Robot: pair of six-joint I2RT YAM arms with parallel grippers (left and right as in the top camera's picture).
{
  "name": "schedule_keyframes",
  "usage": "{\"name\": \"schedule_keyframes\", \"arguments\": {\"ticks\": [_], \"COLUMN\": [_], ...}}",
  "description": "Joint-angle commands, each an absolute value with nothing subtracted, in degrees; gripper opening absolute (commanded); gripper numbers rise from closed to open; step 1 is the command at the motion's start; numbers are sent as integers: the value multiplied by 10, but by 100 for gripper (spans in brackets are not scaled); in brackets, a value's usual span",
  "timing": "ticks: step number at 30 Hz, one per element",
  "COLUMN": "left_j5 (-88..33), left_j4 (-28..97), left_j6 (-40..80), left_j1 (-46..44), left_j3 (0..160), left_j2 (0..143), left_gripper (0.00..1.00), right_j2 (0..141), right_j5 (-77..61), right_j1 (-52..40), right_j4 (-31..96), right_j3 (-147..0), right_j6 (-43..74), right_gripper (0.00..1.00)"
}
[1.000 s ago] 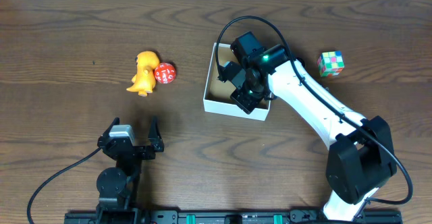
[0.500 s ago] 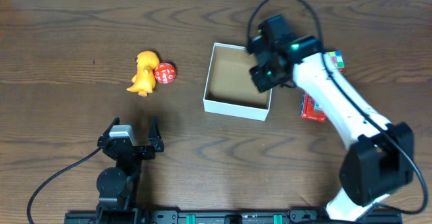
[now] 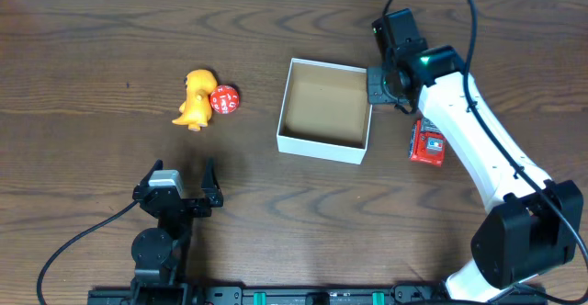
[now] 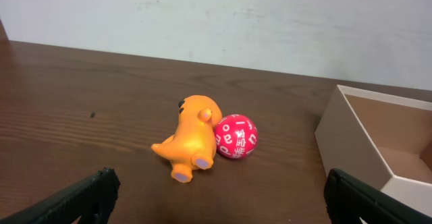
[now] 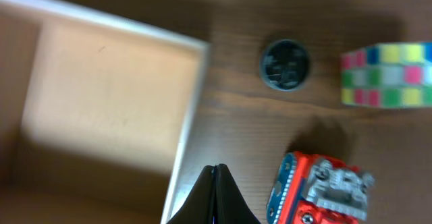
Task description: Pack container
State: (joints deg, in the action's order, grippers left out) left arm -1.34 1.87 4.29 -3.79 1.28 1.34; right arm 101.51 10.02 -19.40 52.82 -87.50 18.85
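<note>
The container [image 3: 322, 107], a shallow white box with a brown floor, sits empty at mid-table. It also shows in the left wrist view [image 4: 351, 136] and the right wrist view [image 5: 101, 96]. My right gripper [image 3: 377, 86] is shut and empty, with its tips [image 5: 217, 167] just outside the container's right wall. A red toy car [image 3: 428, 143] lies right of the box, close to those tips [image 5: 320, 190]. An orange toy figure [image 3: 195, 98] and a red lettered ball [image 3: 224, 100] touch each other left of the box. My left gripper [image 3: 179, 178] is open and empty, near the front edge.
A multicoloured cube [image 5: 385, 75] and a small black disc [image 5: 285, 63] lie on the table right of the box; my right arm hides both in the overhead view. The left wrist view shows the orange figure [image 4: 189, 140] and ball [image 4: 236, 136] ahead of the open jaws [image 4: 223, 210].
My right gripper has moved from inside the container up and to the right, out past its right wall. The red toy car came into view from under the arm. The left arm is still.
</note>
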Motion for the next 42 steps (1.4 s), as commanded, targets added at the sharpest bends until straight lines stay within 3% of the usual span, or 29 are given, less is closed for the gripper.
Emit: {"name": "schedule_keyframes", "arguments": {"ticks": [1,16,42], "left_j5": [-8,-8,-8], "left_j4": [40,40,40], "left_j6": [44,43,44], "left_j1": [-35,-35,-35], "left_j3": [2,2,2], "left_j2": [14,14,14], "left_gripper": [98,98,98], "right_j2": [1009,1067,1094], "right_j5": [144,136,81], "right_j1": [-182,-167,-160], "right_j4": [521,488,447], "right_j3": [-873,-872,-872], "right_j6": [273,374,444], "right_gripper": [1,1,1]}}
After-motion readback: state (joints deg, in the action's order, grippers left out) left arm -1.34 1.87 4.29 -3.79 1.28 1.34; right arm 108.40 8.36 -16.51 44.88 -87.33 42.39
